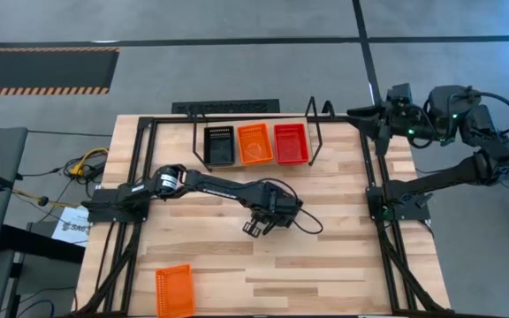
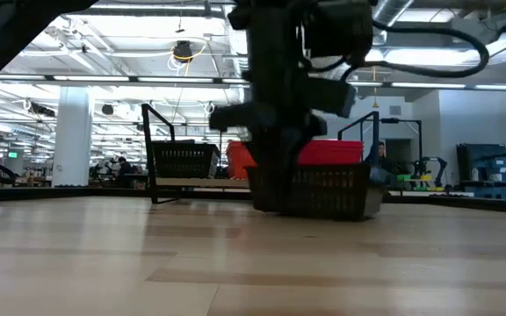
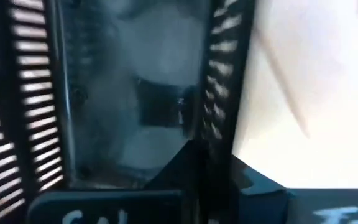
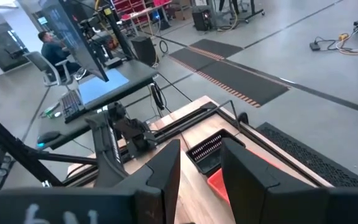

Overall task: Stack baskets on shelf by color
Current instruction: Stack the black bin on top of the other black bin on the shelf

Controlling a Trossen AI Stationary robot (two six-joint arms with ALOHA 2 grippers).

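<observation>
The black wire shelf (image 1: 315,124) stands at the table's far middle and holds a black basket (image 1: 220,146), an orange basket (image 1: 254,143) and a red-pink basket (image 1: 291,143) side by side. My left gripper (image 1: 268,215) is at the table's middle, shut on another black basket (image 2: 323,195). This basket is mostly hidden under the gripper in the high view. One orange basket (image 1: 174,290) lies flat near the near left edge. My right gripper (image 1: 360,113) waits open and empty, raised at the far right. No other baskets are in view. My left gripper holds the black basket by one side wall (image 3: 222,74), coming from above. The wall runs between the fingers (image 3: 188,171), one inside the basket and one outside. The basket sits level and upright, its bottom (image 2: 319,214) at the table top; whether it touches, I cannot tell.
The black rail frame (image 1: 369,168) runs along the table's left, right and far sides. Bare wood lies between the held basket and the shelf, and across the near right of the table (image 1: 325,274). A person sits at a desk in the room beyond (image 4: 51,50).
</observation>
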